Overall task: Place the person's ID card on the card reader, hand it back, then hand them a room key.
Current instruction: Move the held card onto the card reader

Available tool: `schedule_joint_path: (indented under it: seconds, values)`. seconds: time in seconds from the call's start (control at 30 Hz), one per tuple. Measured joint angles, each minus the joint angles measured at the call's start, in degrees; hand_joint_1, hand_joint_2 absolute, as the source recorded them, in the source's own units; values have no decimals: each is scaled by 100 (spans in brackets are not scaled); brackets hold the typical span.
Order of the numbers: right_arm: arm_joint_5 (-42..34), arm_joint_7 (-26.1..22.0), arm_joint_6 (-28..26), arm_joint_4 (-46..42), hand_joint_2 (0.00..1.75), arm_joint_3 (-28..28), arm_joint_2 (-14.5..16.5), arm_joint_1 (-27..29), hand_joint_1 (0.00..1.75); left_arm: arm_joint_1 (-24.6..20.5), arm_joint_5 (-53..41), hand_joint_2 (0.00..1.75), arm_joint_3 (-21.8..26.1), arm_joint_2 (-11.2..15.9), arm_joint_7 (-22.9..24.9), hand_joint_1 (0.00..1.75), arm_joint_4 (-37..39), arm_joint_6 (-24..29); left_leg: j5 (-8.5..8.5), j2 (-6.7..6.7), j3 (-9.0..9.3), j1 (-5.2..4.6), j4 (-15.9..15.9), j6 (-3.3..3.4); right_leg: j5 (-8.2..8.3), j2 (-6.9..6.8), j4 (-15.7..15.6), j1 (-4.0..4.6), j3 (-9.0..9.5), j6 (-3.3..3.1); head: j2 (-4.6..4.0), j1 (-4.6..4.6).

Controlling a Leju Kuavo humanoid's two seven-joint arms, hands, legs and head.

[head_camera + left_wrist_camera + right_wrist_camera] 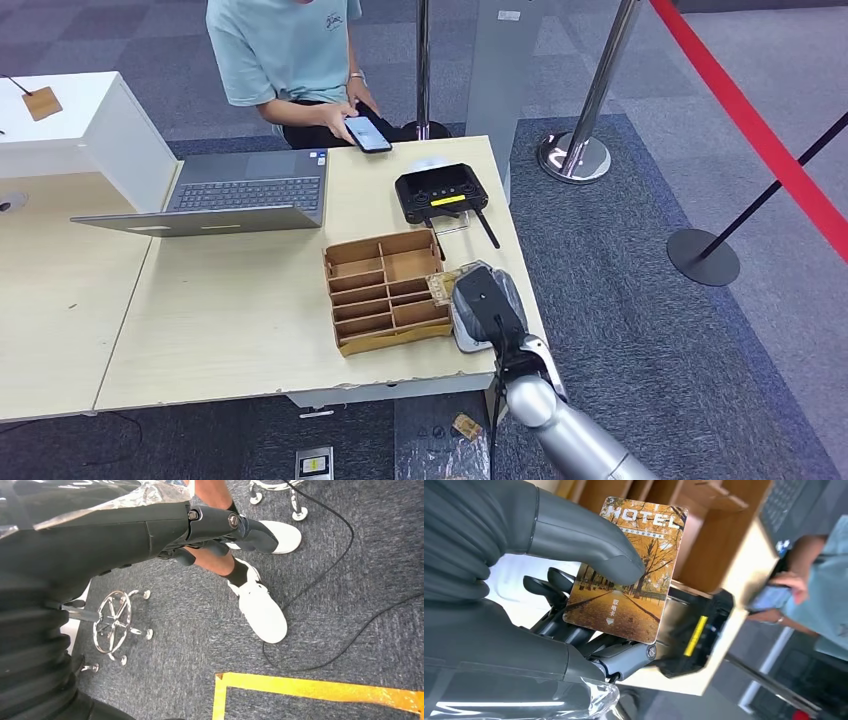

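The right robot hand (574, 605) is pinching a hotel key card (626, 570) between thumb and fingers just beside the cardboard organizer (385, 290) on the surface (230, 300), probably to hand it to the seated person (290, 50), while the left robot hand (200, 530) is hanging open, holding nothing.

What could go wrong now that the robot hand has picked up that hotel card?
1. The right robot hand pinches the hotel card by one edge under its thumb; a jolt might make it slip out.
2. The person is looking at a phone, so they may not be ready to take it.
3. The cardboard organizer and black remote controller lie between them and could get bumped.
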Motion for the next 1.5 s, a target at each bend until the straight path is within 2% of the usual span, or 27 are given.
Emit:
schedule_joint_path:
  seconds: [0.17, 0.3, 0.47, 0.57, 0.77, 1.03, 1.5]
  values:
    - [484, 526, 606, -252, 175, 30, -188, -224, 175, -1, -10, 175, -57, 1, -36, 0, 0, -47, 1, 0, 1, 0, 1, 1, 0, 0, 0, 0, 1, 0, 0, 1]
    - [940, 721, 911, -262, 175, 45, -389, -335, 175, -1, -22, 175, -119, 1, -60, 0, 0, -87, 2, -1, -1, 0, 1, 1, 1, 0, 0, 0, 1, 0, 0, 1]
    - [2158, 986, 1183, -184, 175, 77, -669, -434, 175, -4, -49, 175, -180, 8, -35, 0, 0, -113, 2, -1, -1, -1, 2, 1, 1, 0, -1, -1, 1, 1, 0, 1]
    - [2691, 1067, 1438, -128, 175, 103, -813, -454, 175, -4, -58, 175, -243, 22, -14, 0, 0, -127, 2, -1, -1, 0, 2, 1, 1, 0, -1, -1, 0, 1, 0, 0]
    - [3140, 1102, 1631, -31, 175, 155, -1006, -452, 175, -6, -60, 175, -309, 36, -21, 0, 0, -132, 2, -1, 0, 0, 2, 1, 1, 0, 0, -1, 0, 0, 0, 1]
    - [3005, 1064, 2044, 135, 175, 210, -1082, -416, 175, -16, -68, 175, -421, 49, -33, 0, 0, -178, 2, -1, -1, 0, 2, 1, 1, 0, 0, 0, 1, 1, 0, 1]
    - [2624, 850, 2312, 544, 175, 338, -993, -402, 175, -48, -108, 175, -582, 80, -79, 0, 0, -196, 2, -1, 1, 0, 2, 1, 1, 0, 0, 0, 3, 0, 0, 0]
